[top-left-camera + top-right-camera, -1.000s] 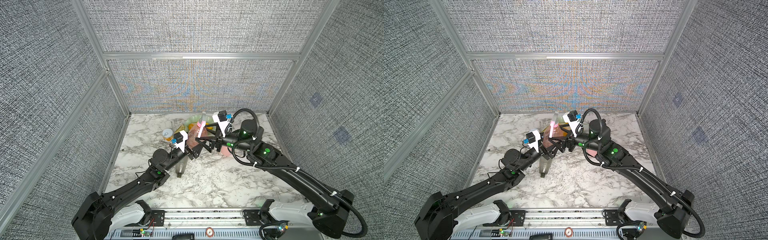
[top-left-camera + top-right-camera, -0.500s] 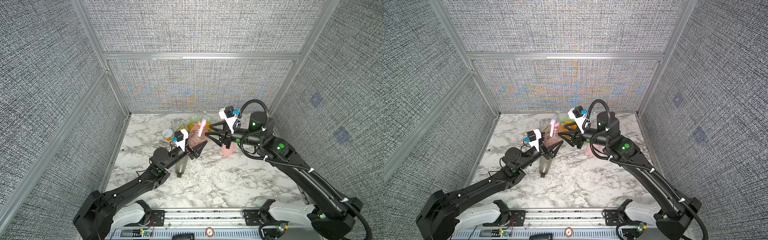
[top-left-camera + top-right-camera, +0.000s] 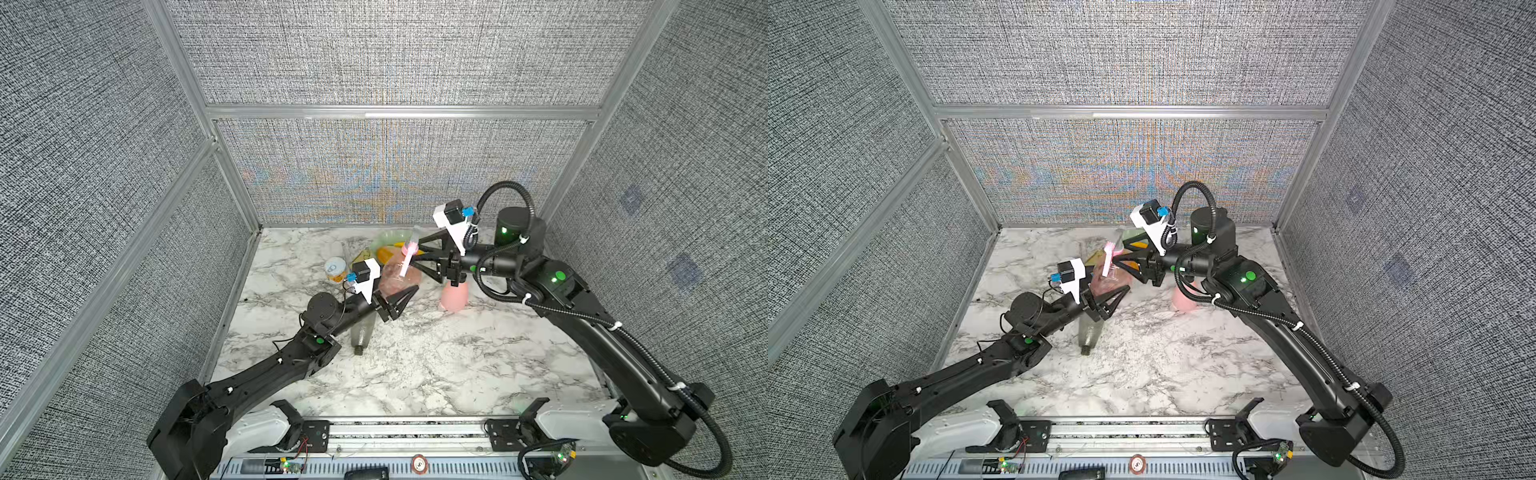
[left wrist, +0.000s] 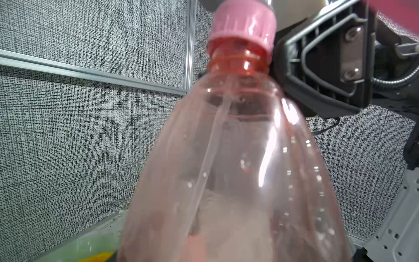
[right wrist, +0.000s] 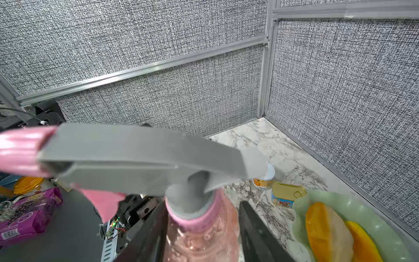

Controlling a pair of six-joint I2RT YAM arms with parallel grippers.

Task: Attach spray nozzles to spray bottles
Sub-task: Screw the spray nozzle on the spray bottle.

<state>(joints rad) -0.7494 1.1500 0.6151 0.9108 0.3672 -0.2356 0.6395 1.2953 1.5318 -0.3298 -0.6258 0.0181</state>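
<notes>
1. Your left gripper (image 3: pixel 400 292) clamps the clear pink bottle (image 4: pixel 238 170) upright, over the rear of the tabletop (image 3: pixel 436 361).
2. The grey-and-pink nozzle (image 5: pixel 140 158) sits on the bottle's neck, with its dip tube inside.
3. Your right gripper (image 3: pixel 414 252) is closing around the nozzle's pink collar, jaws narrowed.

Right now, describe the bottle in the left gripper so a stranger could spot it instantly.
On the marble table, look toward the back wall. There the left gripper holds a clear pink bottle topped by a grey-and-pink nozzle. Unlike the opaque pink bottle standing beside it and the grey bottle lying flat, it is see-through pink.
</notes>
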